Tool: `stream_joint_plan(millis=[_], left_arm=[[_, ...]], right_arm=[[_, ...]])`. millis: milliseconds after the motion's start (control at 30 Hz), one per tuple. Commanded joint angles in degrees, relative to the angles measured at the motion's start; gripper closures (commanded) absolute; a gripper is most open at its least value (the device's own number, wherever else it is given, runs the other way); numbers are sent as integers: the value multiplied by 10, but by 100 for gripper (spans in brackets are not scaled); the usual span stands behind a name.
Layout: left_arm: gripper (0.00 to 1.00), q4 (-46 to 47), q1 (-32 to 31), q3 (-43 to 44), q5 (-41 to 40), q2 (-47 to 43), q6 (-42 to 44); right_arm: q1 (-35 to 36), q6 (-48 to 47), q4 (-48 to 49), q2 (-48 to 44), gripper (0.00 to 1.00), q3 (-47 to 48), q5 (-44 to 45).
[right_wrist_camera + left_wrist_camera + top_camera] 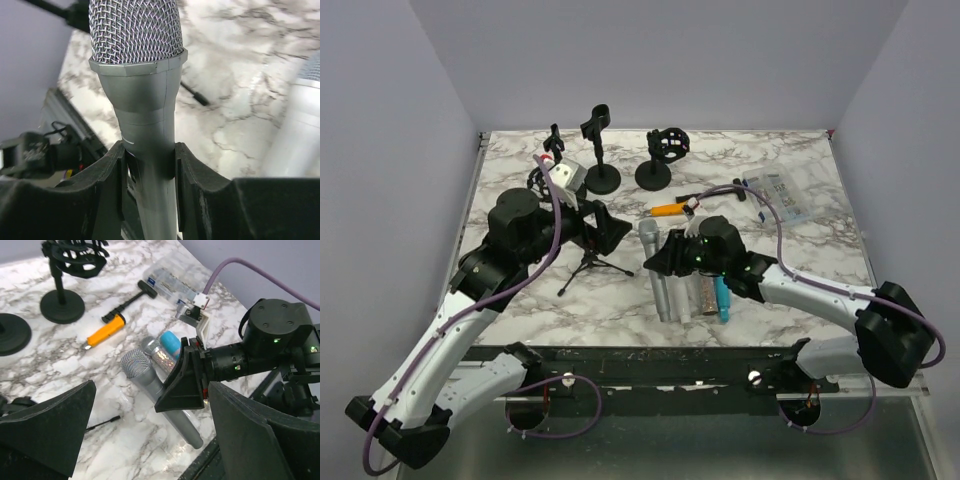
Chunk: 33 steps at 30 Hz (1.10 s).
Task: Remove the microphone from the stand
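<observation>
- Silver microphone [142, 100] clamped in my right claw [150, 170], mesh head sticking out ahead of it.
- I see my left claw [605, 228] spread wide, tripod stand [588, 266] just beside it.

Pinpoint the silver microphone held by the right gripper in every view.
Top external: silver microphone near the centre of the frame, head toward the top.
Left wrist: centre of the frame, running diagonally, head upper left.
Right wrist: fills the centre, head at the top.
Shared landmark: the right gripper, its jaws clamped on the microphone's body.
</observation>
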Motion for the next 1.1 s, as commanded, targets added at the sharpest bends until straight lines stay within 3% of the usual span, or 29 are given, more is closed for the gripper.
stream_joint_plan(millis=[0, 400, 867, 1067], left_arm=[[1, 61, 2, -38, -80, -56, 15], [1, 91, 2, -71, -154, -104, 20], [2, 116, 1, -107, -282, -171, 29], [1, 126, 1, -124, -339, -200, 29]], right_arm=[[-2, 22, -96, 60, 97, 52, 91], [11, 48, -222, 183, 95, 152, 185], [24, 42, -225, 246, 89, 156, 255], [24, 36, -217, 240, 66, 145, 262]])
